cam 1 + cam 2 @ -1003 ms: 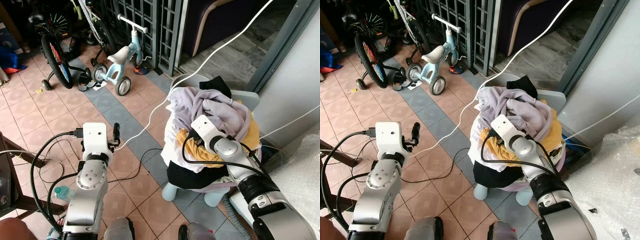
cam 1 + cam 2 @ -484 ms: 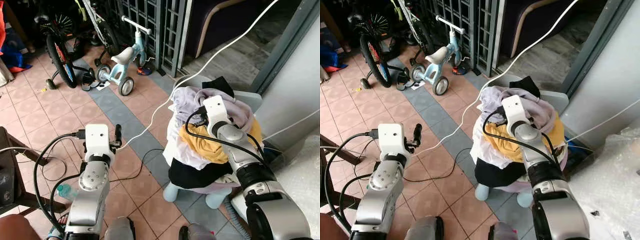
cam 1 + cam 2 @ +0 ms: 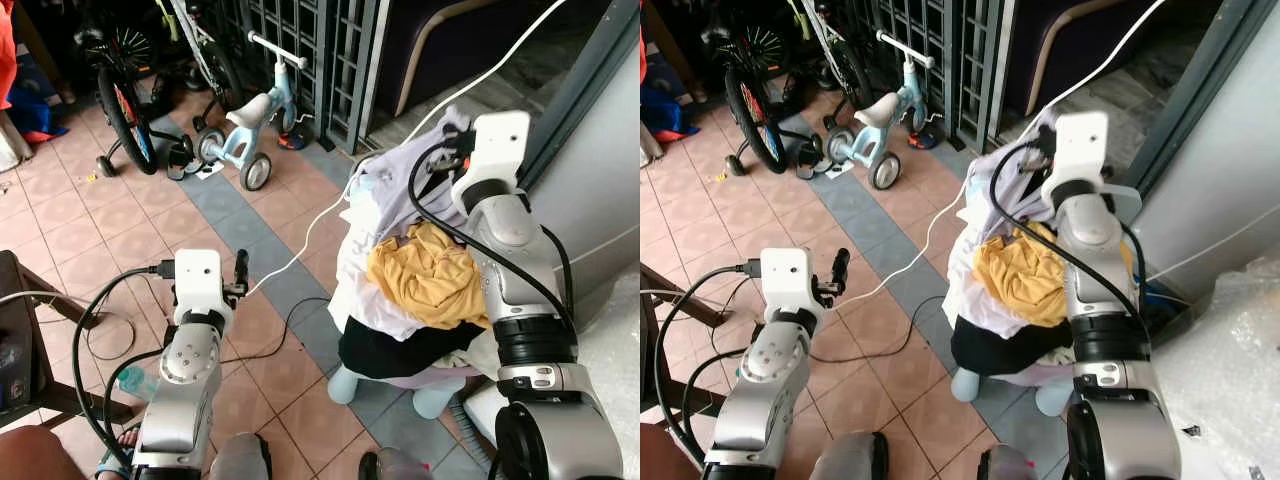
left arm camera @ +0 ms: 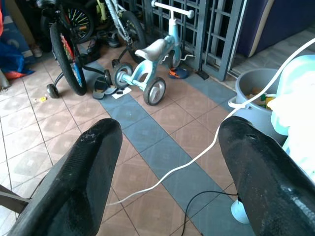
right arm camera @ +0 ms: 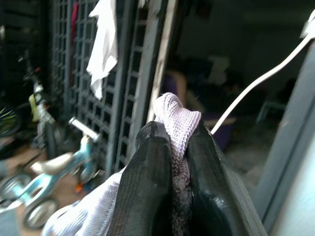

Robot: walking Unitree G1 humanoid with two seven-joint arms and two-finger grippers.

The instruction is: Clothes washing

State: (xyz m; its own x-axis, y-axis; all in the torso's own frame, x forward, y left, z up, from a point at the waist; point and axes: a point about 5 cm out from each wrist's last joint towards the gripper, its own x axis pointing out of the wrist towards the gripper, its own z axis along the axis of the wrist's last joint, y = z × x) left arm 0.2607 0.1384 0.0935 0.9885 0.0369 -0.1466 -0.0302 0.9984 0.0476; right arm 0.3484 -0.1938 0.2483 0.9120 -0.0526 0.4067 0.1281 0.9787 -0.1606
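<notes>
1. Right claw is pinched shut on a lavender cloth, held up above the laundry pile – a fold pokes out past the fingertips.
2. The pile sits on a pale chair by the grey wall, with a yellow garment on top and something black lower down.
3. A white cable runs across the floor and up past the pile, close to the raised arm.
4. Left claw is spread wide, holding nothing, low over open tiles.
5. Tricycle, bike and metal gate crowd the far side – a dark chair edge at the robot's left.
</notes>
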